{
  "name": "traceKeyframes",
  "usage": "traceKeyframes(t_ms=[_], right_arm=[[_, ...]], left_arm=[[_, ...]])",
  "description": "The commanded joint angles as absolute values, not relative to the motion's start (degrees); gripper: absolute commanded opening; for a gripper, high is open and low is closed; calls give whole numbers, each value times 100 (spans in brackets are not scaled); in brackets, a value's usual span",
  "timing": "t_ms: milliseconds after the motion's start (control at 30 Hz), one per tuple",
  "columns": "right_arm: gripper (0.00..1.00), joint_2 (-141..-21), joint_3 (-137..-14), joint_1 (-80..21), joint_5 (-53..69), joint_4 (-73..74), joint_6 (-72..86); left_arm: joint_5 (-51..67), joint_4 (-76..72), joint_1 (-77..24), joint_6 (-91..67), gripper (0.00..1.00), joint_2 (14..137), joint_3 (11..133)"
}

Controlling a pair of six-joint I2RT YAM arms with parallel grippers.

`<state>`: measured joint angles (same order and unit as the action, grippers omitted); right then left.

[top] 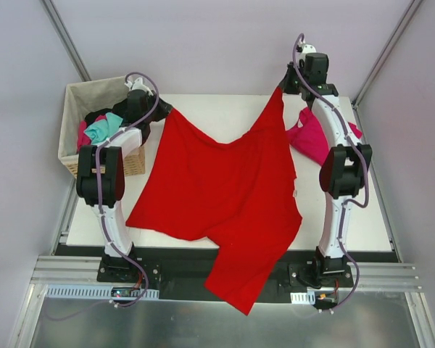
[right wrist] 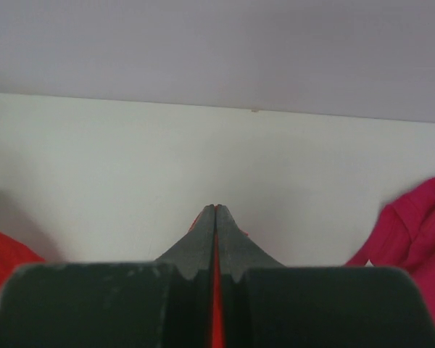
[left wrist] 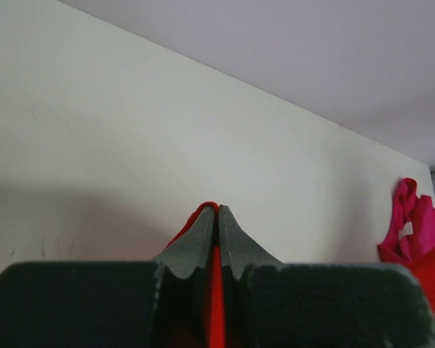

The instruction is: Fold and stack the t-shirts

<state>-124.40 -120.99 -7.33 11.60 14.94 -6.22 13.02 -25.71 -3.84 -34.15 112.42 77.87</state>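
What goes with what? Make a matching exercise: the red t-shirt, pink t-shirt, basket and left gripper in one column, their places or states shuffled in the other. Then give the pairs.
1. red t-shirt
2. pink t-shirt
3. basket
4. left gripper

A. crumpled at the far right of the table
B. at the far left, clothes inside
C. held up spread out, its lower end hanging over the table's near edge
D. shut on red cloth

Pairs: 1-C, 2-A, 3-B, 4-D
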Motion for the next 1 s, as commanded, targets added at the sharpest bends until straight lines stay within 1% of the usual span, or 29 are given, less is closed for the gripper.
traceKeyframes(t_ms=[0,67,167,200,233,267,300,333,367,400,533,600,667,700,733,767,800,867,967], right_arm=[[1,-13129,-13077,-668,1239,1828,-396],[1,-13236,-13148,-659,1239,1802,-299],[1,-13341,-13026,-650,1230,1723,-255],[2,-13368,-13017,-650,1230,1714,-255],[7,-13446,-13025,-650,1230,1740,-246],[17,-13482,-13008,-650,1230,1749,-237],[53,-13500,-12964,-650,1230,1732,-220],[74,-13509,-12912,-650,1230,1688,-211],[90,-13509,-12885,-642,1230,1653,-185],[96,-13491,-12850,-650,1230,1618,-176],[96,-13009,-12491,-659,1239,1389,-193],[96,-12482,-12297,-668,1239,1319,-254],[96,-12034,-11893,-686,1073,1353,-377],[96,-11554,-11683,-668,977,1354,-517],[96,-11349,-11211,-659,741,1388,-562],[96,-11155,-11006,-581,643,1450,-589],[96,-10823,-10769,-502,572,1624,-580],[96,-10601,-10182,-335,247,1897,-545],[96,-10625,-9967,-168,-403,2344,-606]], left_arm=[[449,-2041,-422,-3402,0,11600,8682],[291,-1592,-413,-3323,0,11890,9182],[185,-1424,-369,-3313,0,12049,9404],[89,-1389,-360,-3331,0,12119,9422],[27,-1345,-360,-3340,0,12155,9431],[26,-1249,-343,-3349,7,12190,9457],[-156,-1170,-343,-3366,22,12269,9457],[-219,-1108,-334,-3392,43,12304,9474],[-255,-1003,-308,-3419,97,12331,9457],[-298,-976,-299,-3471,99,12357,9440],[-527,-1028,-290,-3498,99,12042,9133],[-466,-1255,-290,-3481,99,11629,9001],[-125,-1379,-299,-3498,99,11174,8842],[34,-1432,-308,-3585,99,11040,8807],[322,-1424,-325,-3638,99,10943,8772],[812,-1380,-351,-3700,99,10768,8745],[974,-1354,-386,-3822,99,10662,8684],[1133,-1354,-562,-3858,99,10347,8342],[1011,-1301,-808,-3710,99,10030,7964]])
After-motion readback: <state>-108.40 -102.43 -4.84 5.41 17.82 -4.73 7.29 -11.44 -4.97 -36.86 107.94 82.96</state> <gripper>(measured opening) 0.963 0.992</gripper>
